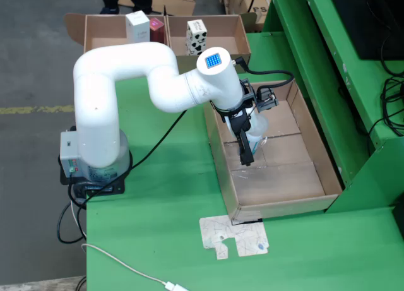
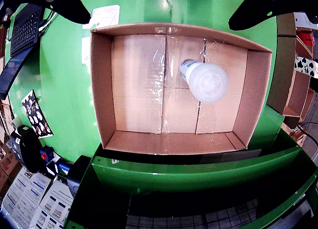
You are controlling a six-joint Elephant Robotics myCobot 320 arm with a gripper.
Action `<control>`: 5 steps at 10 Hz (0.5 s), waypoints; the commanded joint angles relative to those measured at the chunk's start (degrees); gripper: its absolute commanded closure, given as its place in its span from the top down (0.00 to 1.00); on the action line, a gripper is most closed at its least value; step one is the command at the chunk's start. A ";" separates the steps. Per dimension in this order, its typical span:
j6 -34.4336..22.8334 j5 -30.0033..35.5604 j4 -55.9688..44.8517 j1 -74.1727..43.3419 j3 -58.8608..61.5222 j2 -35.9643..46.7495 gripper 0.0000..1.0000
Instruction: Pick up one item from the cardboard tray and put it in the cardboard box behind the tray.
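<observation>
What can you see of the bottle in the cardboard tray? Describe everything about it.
The bottle is whitish, translucent plastic with a blue-marked label band near one end. It is the only item in the open cardboard tray, on the taped floor. In the fixed view the tool overlaps it; whether it grips cannot be told.

Matt cardboard tray (image 2: pixel 102 90), glossy tape; translucent plastic bottle (image 2: pixel 204 81).

One white robot arm (image 1: pixel 126 83) stands on the green table (image 1: pixel 158 228). One cardboard tray (image 1: pixel 319 171) lies open beside it, with one pale plastic bottle (image 2: pixel 204 81) inside. Behind, two cardboard boxes (image 1: pixel 107 27) sit side by side, holding three small cartons: one white (image 1: pixel 137 26), one pink (image 1: pixel 156 31), one black-spotted (image 1: pixel 196 36).
</observation>
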 commanded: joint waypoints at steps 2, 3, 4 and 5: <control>-0.71 0.73 5.83 -0.38 0.41 -0.96 1.00; -0.65 0.54 5.82 -0.32 0.95 -0.98 1.00; -0.61 0.43 6.35 -0.20 0.78 -0.88 1.00; -0.61 0.43 6.35 -0.20 0.78 -0.88 1.00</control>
